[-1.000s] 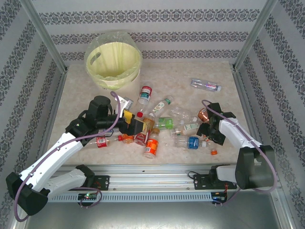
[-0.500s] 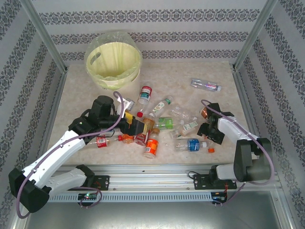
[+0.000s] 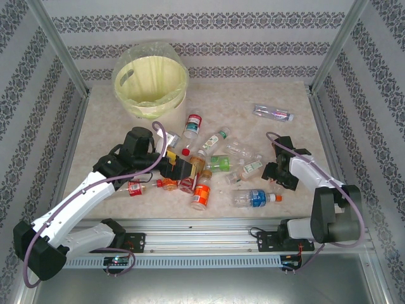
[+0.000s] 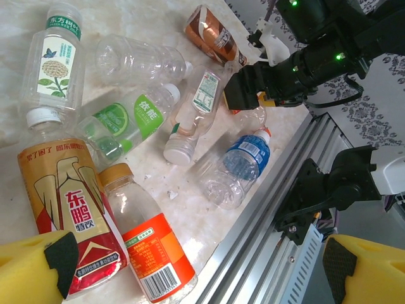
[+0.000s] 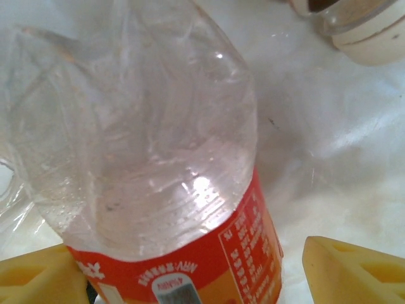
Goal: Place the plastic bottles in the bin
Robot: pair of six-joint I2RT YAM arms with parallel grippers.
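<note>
Your right gripper (image 5: 190,269) stands open, yellow fingers (image 5: 348,266) flanking a crumpled clear plastic bottle with a red-orange label (image 5: 145,126), well apart from the round cream-white lined bin (image 3: 158,113). Centre it, then squeeze the likely stiffer labelled band. The wrist view gives that gap; overhead gives the bin's bearing. Your left gripper (image 4: 199,263) is open too.

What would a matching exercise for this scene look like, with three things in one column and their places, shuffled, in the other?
Things:
1. bin
2. blue-label bottle
3. red-and-gold bottle

Places:
A. near the front edge of the table, right half
B. far left corner
C. left side of the bottle pile

Pairs: 1-B, 2-A, 3-C
</note>
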